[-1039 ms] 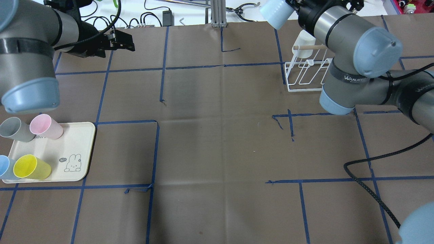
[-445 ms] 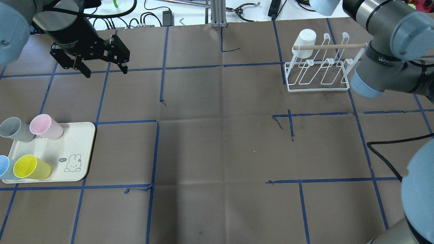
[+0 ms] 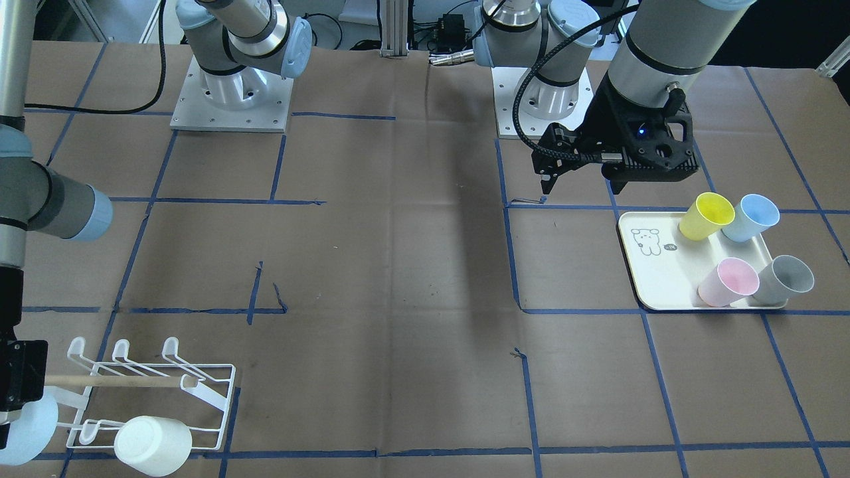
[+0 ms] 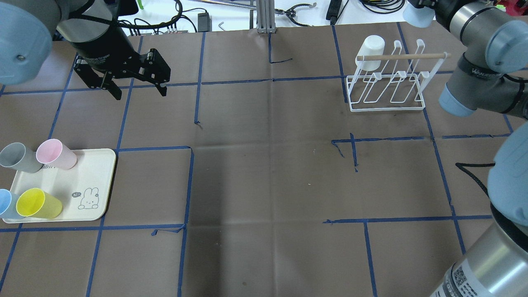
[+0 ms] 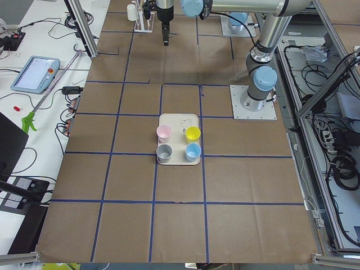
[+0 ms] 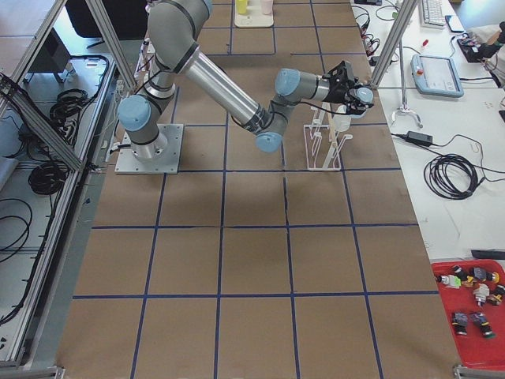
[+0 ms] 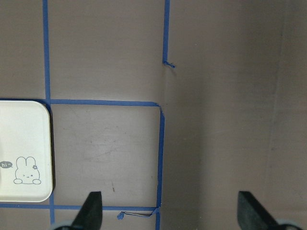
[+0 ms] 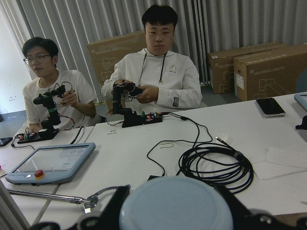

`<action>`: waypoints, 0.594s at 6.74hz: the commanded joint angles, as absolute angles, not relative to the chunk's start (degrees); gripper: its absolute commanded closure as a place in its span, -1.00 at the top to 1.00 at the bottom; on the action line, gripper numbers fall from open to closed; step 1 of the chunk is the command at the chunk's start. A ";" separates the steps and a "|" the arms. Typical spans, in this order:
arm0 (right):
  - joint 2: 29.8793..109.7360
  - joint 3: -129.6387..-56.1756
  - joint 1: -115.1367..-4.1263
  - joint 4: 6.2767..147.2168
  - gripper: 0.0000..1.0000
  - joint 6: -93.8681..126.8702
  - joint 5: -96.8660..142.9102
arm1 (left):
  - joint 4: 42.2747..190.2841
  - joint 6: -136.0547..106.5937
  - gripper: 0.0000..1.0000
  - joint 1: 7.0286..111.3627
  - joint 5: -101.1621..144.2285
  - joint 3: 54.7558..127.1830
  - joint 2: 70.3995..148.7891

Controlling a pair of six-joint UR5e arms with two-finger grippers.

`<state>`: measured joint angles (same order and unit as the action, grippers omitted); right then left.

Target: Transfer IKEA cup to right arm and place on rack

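While the cream tray (image 4: 97, 177) and its four spare cups (image 4: 38, 203) sit at the lower left of the overhead view, the left gripper (image 4: 140, 91) hangs over the table at the upper left. Its fingers (image 7: 92, 211) are spread wide with nothing between them.

Further right, in the upper right of that frame, stands the rack (image 4: 387, 109). Its long axis and its wooden dowel (image 4: 402, 56) run left to right. A white cup (image 4: 372, 44) sits upturned on the leftmost far prong, and the other prongs are bare.

At the far upper-right corner the right gripper (image 8: 176, 211) is clamped on the light-blue cup (image 4: 417, 17), raised just past the rack's right end. The rack therefore lies down and to the left of the cup in this frame, and the right arm (image 4: 474, 24) is by far the nearer one. The hand-over looks done, and placing remains.

The right wrist view shows the cup's closed, rounded end between the fingers. Its long axis therefore seems near level with the mouth facing away from the gripper, though the mouth itself is hidden. A bare prong near the right end would likely be the shortest reach.
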<state>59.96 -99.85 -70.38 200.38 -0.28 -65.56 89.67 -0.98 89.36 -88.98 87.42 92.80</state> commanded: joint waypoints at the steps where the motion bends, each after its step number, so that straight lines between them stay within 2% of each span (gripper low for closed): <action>1: 58.89 -100.89 -69.87 200.66 -0.56 -6.38 -65.92 | 88.68 -0.97 1.00 89.56 -88.95 87.89 93.16; 4: 56.78 -101.51 -68.47 200.74 -0.56 -7.12 -65.65 | 88.51 -0.70 1.00 89.47 -89.03 87.98 92.90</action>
